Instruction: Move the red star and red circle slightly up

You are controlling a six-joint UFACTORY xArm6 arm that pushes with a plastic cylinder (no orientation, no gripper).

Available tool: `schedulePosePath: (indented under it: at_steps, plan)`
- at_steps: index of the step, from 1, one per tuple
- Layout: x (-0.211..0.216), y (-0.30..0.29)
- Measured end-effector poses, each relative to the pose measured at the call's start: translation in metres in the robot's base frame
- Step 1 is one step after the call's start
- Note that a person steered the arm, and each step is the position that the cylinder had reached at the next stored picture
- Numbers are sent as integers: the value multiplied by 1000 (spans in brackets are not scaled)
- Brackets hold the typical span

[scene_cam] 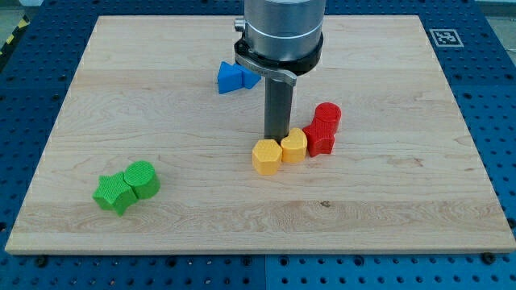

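We counted one wooden worktop [161, 105] filling most of the frame, and one arm [282, 32] coming down from the top centre, upright, ending in a dark rod. Our arm carried no hand, so nothing stood apart or together. On the worktop lay eight blocks: two red, two yellow, two green, two blue.

My tip [278, 137] stood just above the yellow hexagon [266, 156] and yellow heart-like block [294, 146], right of centre. The red star [321, 138] touched that second yellow block, the red circle [327, 115] just above it. The green star [114, 193] and green circle [143, 179] sat lower left; the blue blocks [232, 77] upper centre.
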State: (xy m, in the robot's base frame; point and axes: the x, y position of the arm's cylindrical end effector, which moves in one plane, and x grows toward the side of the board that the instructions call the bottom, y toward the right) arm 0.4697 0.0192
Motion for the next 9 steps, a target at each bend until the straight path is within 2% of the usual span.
schedulePosePath:
  at_steps: [1, 3, 4, 6, 7, 8, 9]
  plan:
    - [-21, 18]
    - [11, 90]
    - [12, 108]
    - [20, 64]
    - [58, 65]
    - [79, 82]
    - [73, 92]
